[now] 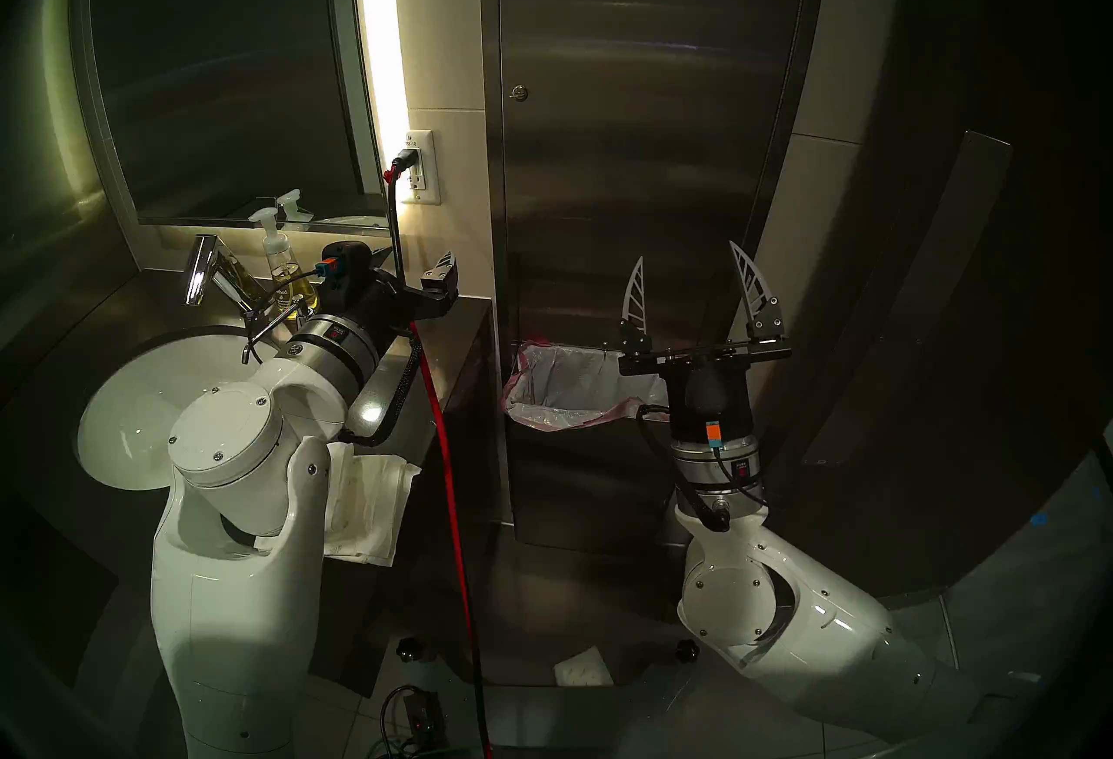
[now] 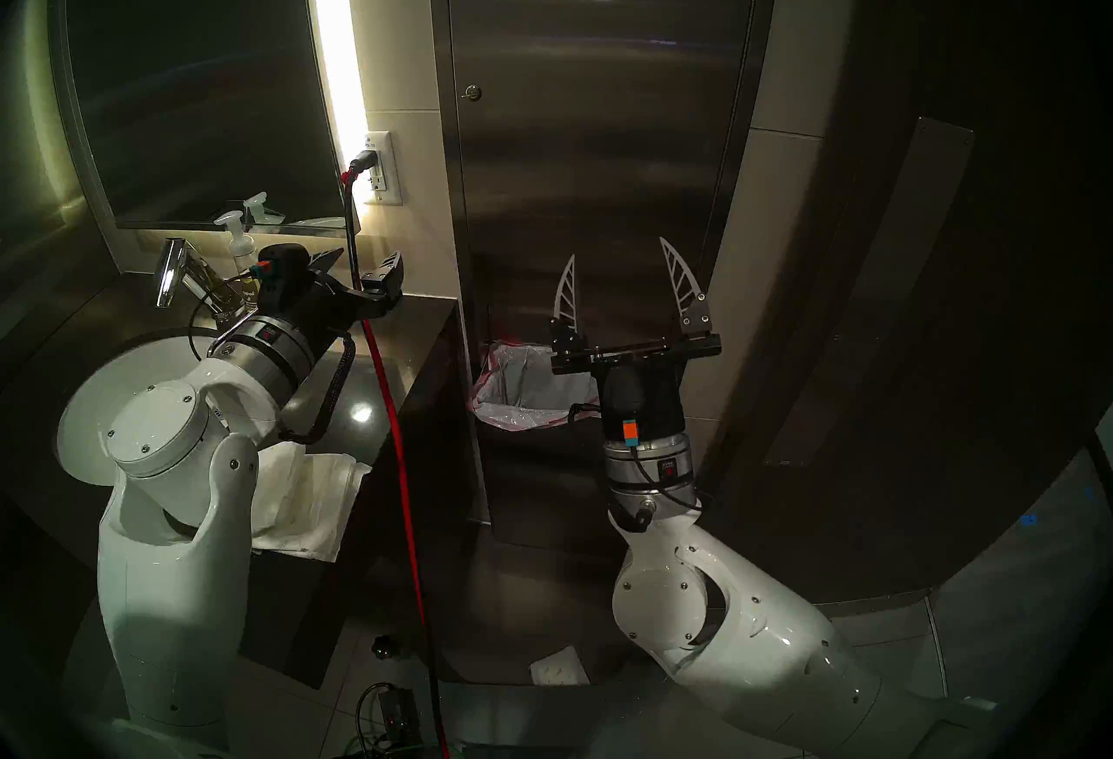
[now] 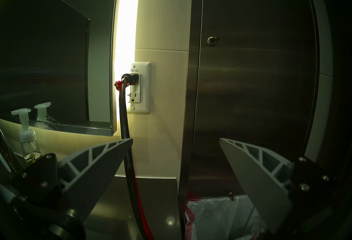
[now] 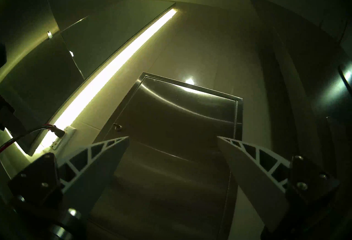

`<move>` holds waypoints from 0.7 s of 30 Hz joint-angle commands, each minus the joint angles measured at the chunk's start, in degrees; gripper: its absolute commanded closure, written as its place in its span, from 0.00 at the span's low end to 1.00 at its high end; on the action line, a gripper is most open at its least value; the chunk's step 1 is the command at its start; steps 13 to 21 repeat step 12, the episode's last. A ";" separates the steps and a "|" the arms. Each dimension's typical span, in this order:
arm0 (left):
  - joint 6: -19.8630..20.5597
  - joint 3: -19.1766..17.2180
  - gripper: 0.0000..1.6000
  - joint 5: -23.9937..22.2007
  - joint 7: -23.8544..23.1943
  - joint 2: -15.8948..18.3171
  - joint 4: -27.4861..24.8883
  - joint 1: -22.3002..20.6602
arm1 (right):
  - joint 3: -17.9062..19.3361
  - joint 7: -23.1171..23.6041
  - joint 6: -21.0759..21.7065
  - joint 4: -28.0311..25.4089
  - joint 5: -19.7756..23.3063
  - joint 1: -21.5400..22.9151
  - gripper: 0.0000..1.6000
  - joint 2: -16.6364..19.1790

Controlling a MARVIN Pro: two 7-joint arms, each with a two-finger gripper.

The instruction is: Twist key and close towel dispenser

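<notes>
1. Up and left of my right gripper, spread empty, the small brass key sits in the tall steel towel dispenser door.
2. My left gripper, equally empty, is level; the key's bow seems to point sideways.

the towel dispenser stands right of the outlet and mirror; the key sits at its door's left edge, above the lined bin.

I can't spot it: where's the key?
In the head view, the key sits in its lock near the left edge of the towel dispenser door, above and right of the wall outlet.
</notes>
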 commanded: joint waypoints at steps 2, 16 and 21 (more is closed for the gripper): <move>-0.04 0.07 0.00 0.11 0.17 -0.05 -0.74 -0.36 | -0.17 -1.87 -0.09 -0.05 -1.98 0.26 0.00 -1.44; -0.04 0.08 0.00 0.11 0.17 -0.04 -0.74 -0.36 | -0.13 -2.03 -0.13 0.05 -2.24 0.23 0.00 -1.58; -0.04 0.08 0.00 0.11 0.17 -0.04 -0.74 -0.36 | -0.13 -2.03 -0.13 0.05 -2.24 0.23 0.00 -1.58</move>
